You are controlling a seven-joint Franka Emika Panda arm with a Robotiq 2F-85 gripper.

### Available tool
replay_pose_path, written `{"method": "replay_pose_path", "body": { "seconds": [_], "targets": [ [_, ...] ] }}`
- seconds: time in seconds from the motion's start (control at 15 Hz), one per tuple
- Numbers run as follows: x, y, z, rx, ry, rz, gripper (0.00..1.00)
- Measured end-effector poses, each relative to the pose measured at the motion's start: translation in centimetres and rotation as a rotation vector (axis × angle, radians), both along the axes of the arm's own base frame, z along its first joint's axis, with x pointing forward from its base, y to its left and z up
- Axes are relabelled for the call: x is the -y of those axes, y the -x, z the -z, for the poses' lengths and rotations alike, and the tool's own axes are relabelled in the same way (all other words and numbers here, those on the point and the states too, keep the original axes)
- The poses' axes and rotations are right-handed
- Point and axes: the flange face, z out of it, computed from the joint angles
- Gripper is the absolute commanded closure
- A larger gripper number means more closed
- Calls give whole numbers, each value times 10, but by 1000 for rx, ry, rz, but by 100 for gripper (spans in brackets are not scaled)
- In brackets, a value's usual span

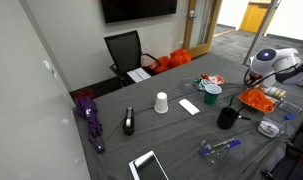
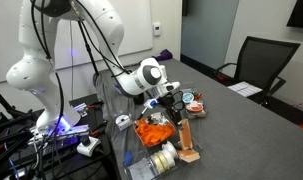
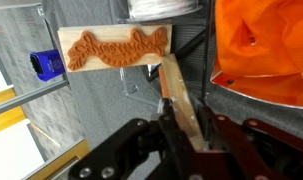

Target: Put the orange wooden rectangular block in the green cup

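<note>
My gripper [image 3: 183, 128] is shut on a slim wooden rectangular block [image 3: 177, 88] that is pale with an orange side. In an exterior view the gripper [image 2: 180, 108] holds the block [image 2: 185, 130] upright, its lower end close to a flat wooden piece [image 2: 189, 155] on the table. In the wrist view that piece [image 3: 113, 47] carries an orange squiggle. The teal-green cup [image 1: 212, 92] stands on the grey table, apart from the gripper, near the table's middle right.
An orange bag [image 2: 153, 131] [image 3: 266, 50] lies right beside the gripper. A black mug [image 1: 227, 117], an upturned white paper cup [image 1: 162, 102], a white card [image 1: 189, 106] and a tape roll [image 2: 164, 157] sit on the table. A blue item [image 3: 48, 65] lies beyond the flat piece.
</note>
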Motion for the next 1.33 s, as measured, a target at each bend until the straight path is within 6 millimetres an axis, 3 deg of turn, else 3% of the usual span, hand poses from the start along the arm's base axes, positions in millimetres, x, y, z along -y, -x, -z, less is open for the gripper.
{"method": "replay_pose_path", "body": {
  "seconds": [0.4, 0.93, 1.33],
  "targets": [
    [-2, -2, -8, 17, -4, 1, 93],
    [-14, -8, -68, 143, -37, -6, 93],
    [-41, -9, -87, 209, -137, 41, 93]
  ]
}}
